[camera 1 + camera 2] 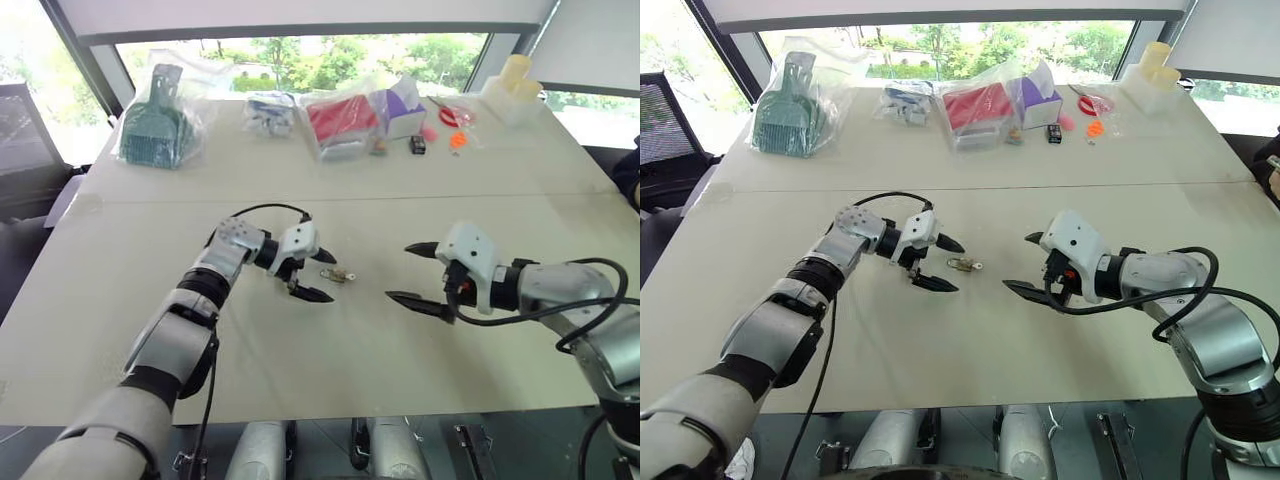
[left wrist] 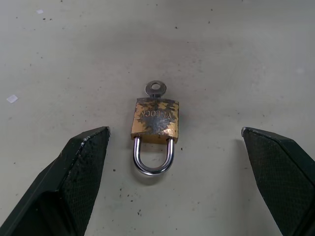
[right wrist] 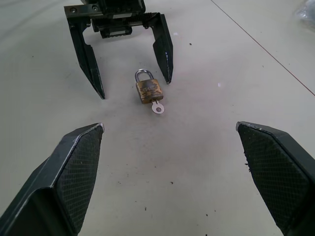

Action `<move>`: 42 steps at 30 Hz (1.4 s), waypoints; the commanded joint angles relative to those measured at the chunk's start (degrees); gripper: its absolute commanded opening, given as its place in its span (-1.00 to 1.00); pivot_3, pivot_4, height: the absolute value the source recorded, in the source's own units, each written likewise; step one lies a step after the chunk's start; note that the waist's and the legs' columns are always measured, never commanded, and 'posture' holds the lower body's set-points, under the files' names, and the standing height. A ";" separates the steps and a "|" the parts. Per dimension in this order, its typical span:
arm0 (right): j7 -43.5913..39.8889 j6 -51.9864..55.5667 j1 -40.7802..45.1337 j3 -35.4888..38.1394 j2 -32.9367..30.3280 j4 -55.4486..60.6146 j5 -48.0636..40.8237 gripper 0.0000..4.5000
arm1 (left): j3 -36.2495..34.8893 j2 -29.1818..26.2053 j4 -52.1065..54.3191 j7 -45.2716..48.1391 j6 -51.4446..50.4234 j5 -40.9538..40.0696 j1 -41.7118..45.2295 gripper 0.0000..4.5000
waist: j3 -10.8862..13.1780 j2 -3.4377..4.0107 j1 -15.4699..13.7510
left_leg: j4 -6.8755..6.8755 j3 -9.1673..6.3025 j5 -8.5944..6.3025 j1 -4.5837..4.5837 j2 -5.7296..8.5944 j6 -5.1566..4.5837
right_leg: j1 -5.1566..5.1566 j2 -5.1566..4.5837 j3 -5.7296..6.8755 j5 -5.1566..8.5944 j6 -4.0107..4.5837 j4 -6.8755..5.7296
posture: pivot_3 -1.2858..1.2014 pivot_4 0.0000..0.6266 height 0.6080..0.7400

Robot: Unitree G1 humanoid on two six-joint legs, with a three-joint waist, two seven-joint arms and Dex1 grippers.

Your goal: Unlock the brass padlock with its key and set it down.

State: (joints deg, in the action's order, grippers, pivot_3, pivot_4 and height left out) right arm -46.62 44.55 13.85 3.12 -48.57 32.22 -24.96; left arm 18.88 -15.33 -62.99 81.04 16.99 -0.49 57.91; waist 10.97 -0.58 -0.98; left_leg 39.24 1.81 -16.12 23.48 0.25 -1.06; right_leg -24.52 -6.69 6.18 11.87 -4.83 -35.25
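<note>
Head views, left to right. Upper left of frame: green plastic item in a clear bag [image 1: 158, 128] on the white table [image 1: 120, 300]. More bagged goods along the top edge, among them a red packet [image 1: 342, 120]; a small black item [image 1: 417, 145] sits to the right of it.

Left of centre: left gripper [image 1: 311, 275], fingers spread wide, holding nothing. It points toward the right of the frame, tips just above the tabletop.

Centre: brass padlock [image 1: 338, 275] lies flat on the table, just beside the left gripper's fingertips, not touched by them. In the left wrist view the padlock [image 2: 154, 123] sits between the two fingers with clear table on both sides; shackle loop faces the gripper, and the key [image 2: 155, 89] sticks out of the body's far end. Cannot tell whether the shackle is released.

Right of centre: right gripper [image 1: 414, 272], fingers also spread wide, empty, aimed left at the padlock but well apart from it.
</note>
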 commanded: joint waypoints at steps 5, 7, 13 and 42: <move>1.67 0.55 -0.56 2.02 -0.63 3.20 -0.78 1.00 | -1.01 1.28 -5.87 -4.13 4.43 4.15 1.88 0.63 | -0.02 -0.03 -0.09 | 0.02 -0.01 0.00 0.00 0.01 0.00 | 0.02 -0.02 0.00 -0.01 -0.01 0.00 | 0.03 -0.52 1.00; 1.73 0.45 -0.62 1.96 -0.72 3.16 -0.71 1.00 | -1.32 1.32 -6.36 -4.99 4.95 4.39 1.86 0.28 | -0.03 -0.03 -0.09 | 0.03 -0.02 0.00 -0.01 0.01 0.00 | 0.03 -0.02 0.00 -0.01 -0.02 -0.01 | 0.03 -0.52 1.00; 2.93 -0.36 1.37 -0.99 0.82 2.33 0.53 1.00 | -2.98 1.63 -6.85 -6.93 5.03 4.49 1.72 -0.67 | -0.03 -0.04 0.10 | 0.08 -0.02 0.00 -0.02 0.00 -0.01 | 0.05 -0.02 0.00 -0.03 -0.04 -0.04 | 0.03 -0.52 1.00; 14.02 -47.47 20.71 -26.42 16.20 -29.19 44.26 -0.01 | -12.35 -8.33 22.25 0.91 -16.46 -6.76 -3.66 -0.67 | -0.01 -0.05 0.36 | 0.07 0.04 0.01 0.05 0.03 0.00 | -0.05 0.03 -0.02 -0.09 -0.13 -0.12 | 0.03 -0.52 1.00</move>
State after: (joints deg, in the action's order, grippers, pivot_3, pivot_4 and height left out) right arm -32.55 -1.71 33.50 -24.47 -32.75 2.09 19.03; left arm 7.49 -23.29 -42.89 82.08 0.49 -5.72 54.05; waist 10.96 -0.63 -0.61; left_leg 39.31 1.85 -16.11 23.54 0.28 -1.06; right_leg -24.57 -6.67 6.15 11.78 -4.96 -35.37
